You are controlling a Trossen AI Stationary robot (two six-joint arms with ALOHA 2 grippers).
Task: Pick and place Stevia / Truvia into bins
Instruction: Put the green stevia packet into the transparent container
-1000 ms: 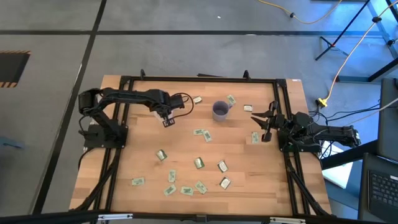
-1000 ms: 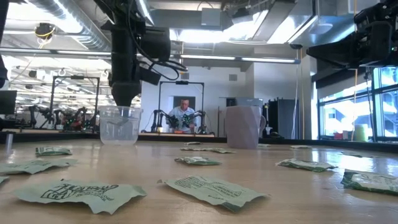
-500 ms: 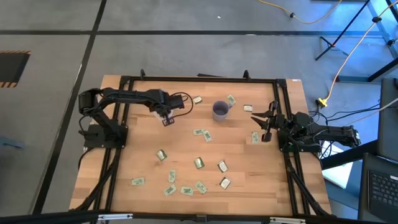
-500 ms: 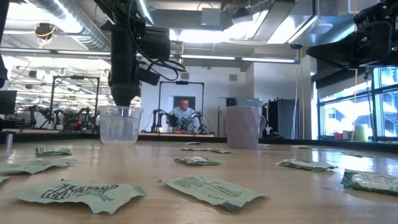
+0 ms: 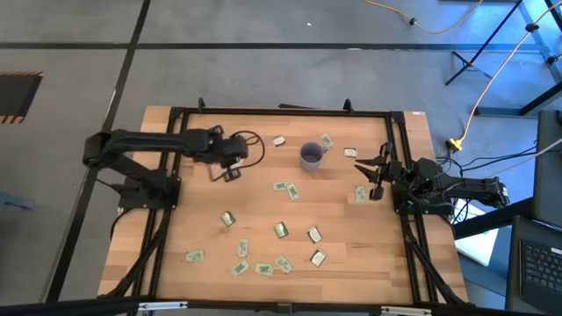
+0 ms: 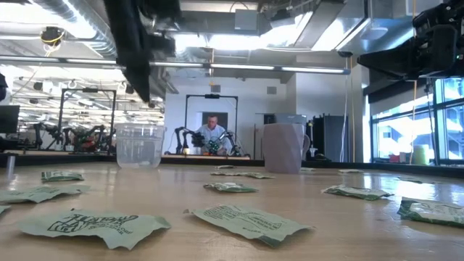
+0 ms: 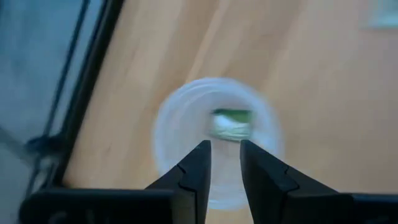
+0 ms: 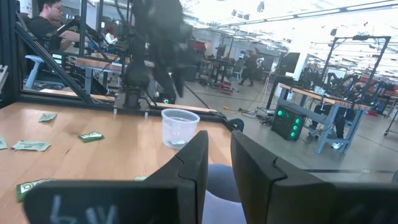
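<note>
A: Where is the left hand [image 5: 225, 172]?

B: Hanging over the cup [image 6: 139, 145], near the surface's [image 5: 193, 237] left-rear part. The wrist view looks straight down into the cup, and one packet [image 7: 231, 122] lies at the bottom. The fingers stand slightly apart with nothing between them.

A: So what does it go for next?

B: My guess is a loose packet. A pair [image 5: 285, 189] lies toward the middle, between cup and right arm, one roughly across the surface, the other turned nearer front to back. Another [image 5: 227, 219] sits toward the front edge, tilted. Both are well apart from the hand, with bare wood around them, so there is room to come down.

A: And the right hand [image 5: 375, 175]?

B: It waits at the right edge, with a narrow gap between the fingers and nothing held. One packet [image 5: 360, 194] lies just beside it, and two more [image 5: 350, 153] are behind it near the mug [image 5: 311, 156]. That arm is plainly nearer to those.

A: Any tight spots?

B: The front cluster [image 5: 263, 263] is crowded, so neighbours may get nudged. The frame rails run close along both sides.
</note>
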